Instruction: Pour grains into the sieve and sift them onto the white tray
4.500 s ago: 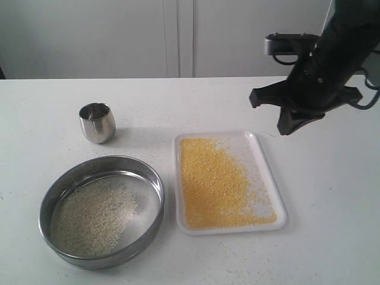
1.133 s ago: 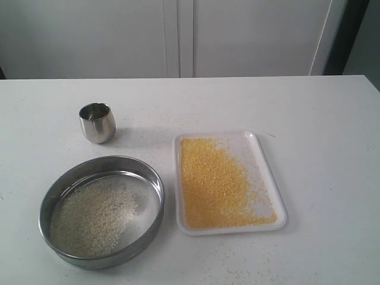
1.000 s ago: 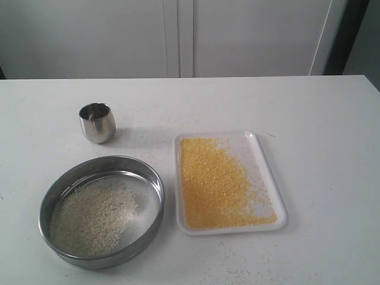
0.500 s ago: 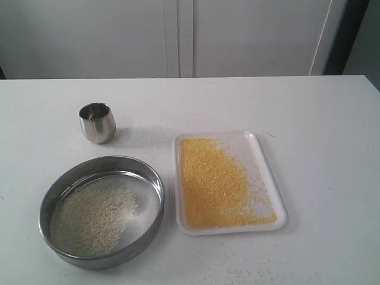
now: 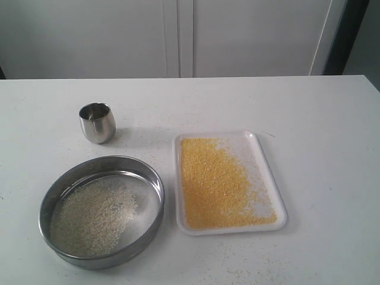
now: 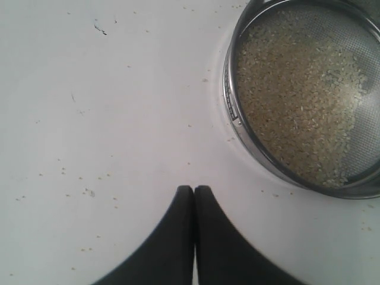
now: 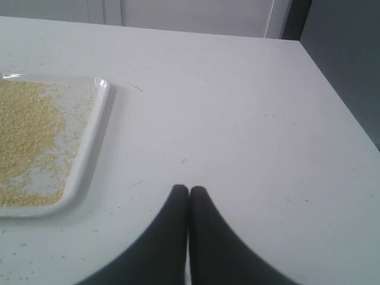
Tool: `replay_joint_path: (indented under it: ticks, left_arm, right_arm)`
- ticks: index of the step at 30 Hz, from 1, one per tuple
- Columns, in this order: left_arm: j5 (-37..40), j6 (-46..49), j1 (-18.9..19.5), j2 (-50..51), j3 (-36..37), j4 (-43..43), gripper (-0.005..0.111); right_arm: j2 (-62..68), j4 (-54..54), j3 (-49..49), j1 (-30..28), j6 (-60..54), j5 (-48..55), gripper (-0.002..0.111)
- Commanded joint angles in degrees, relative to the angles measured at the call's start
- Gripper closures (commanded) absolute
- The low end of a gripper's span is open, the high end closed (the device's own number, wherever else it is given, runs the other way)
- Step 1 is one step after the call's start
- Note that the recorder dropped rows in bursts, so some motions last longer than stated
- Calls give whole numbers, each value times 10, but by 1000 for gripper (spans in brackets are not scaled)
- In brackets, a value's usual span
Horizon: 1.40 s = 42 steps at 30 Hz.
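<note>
- The sieve (image 5: pixel 104 262) sits on the white table (image 5: pixel 320 119) at the near left of the exterior view. It is just beside the white tray (image 5: pixel 252 145), and a narrow gap of table shows between them.
- Pale kernels (image 5: pixel 92 217) of the grains lie on the mesh, heaped toward the left side. The right part of the mesh is nearly bare.
- Golden granules (image 5: pixel 214 181) cover most of the tray. They thin out toward its right side and far right corner, where bare white shows.
- A small steel cup (image 5: pixel 97 122) stands upright behind the sieve, well apart from it. Its inside is dark, and I cannot tell what, if anything, it holds.
- Both grippers appear only in the wrist views.
- The left gripper (image 6: pixel 193 191) has its two dark fingers pressed together on nothing, over bare table near the sieve (image 6: pixel 233 113). The frame edge cuts off much of the ring.
- The right gripper (image 7: pixel 189 190) is likewise closed and empty, near one corner of the tray (image 7: pixel 98 124). Most of the tray runs out of the picture.
- Fine specks (image 6: pixel 89 192) dot the table around both vessels, too small to tell which kind of grain they are.
</note>
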Motion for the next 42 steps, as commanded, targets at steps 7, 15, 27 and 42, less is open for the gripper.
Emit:
replay_joint_path:
  ticks: [7,15,27,42]
  left_arm:
    - [3,-1,1,-5,4,-6,107]
    - [3,-1,1,-5,4,-6,107]
    - [3,-1,1,-5,4,-6,107]
    - [-10,-1,1,-77,6,28,107]
  right_arm:
    - [-3,-2,3,-6,0,-18,108]
    - [-3,-2,3,-6,0,-19,108]
    - [-3,-2,3,-6,0,-19,108]
    - [-3,-2,3,-6,0,-19,108]
